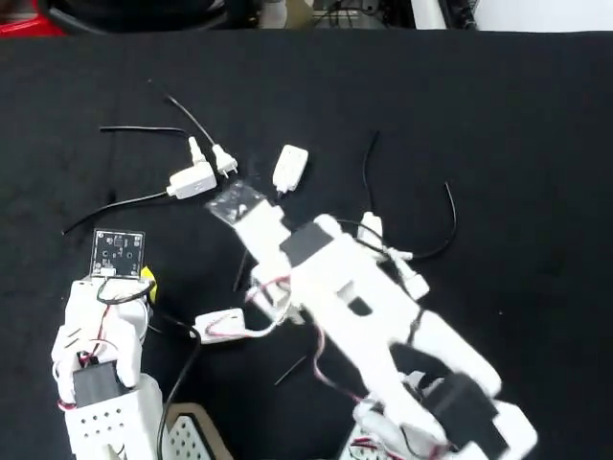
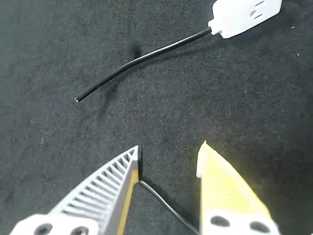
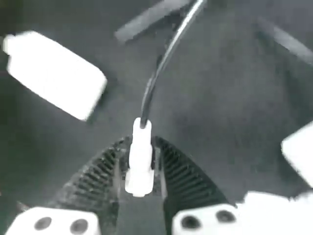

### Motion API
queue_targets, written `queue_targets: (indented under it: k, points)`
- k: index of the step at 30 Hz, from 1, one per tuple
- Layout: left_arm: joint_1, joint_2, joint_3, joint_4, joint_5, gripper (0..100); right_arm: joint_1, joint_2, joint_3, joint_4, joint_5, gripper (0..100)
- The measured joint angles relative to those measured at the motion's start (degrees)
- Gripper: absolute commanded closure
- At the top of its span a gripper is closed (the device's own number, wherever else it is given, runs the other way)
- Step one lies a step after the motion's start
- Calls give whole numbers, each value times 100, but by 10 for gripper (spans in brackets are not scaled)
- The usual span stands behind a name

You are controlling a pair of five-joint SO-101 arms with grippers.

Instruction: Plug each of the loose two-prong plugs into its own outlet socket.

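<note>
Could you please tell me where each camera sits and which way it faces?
High view: fixed above the table, looking down; left arm and right arm show.
Left wrist view: on the left arm's wrist, facing the table past the open left gripper, toward a corded socket.
Right wrist view: on the right arm's wrist, facing the table past the right gripper, shut on a plug.
Shared: high and left wrist views both show the corded socket.

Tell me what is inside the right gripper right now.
A white plug is clamped in the right gripper, its black cord running out ahead. The fingers cover the plug's sides, and its prongs cannot be seen.
</note>
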Motion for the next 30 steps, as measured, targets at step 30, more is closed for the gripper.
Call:
queue_targets:
  k: [30]
  points:
    - [1705, 0, -1310, 167, 1371, 800, -431, -2901, 3789, -7938, -3420, 987]
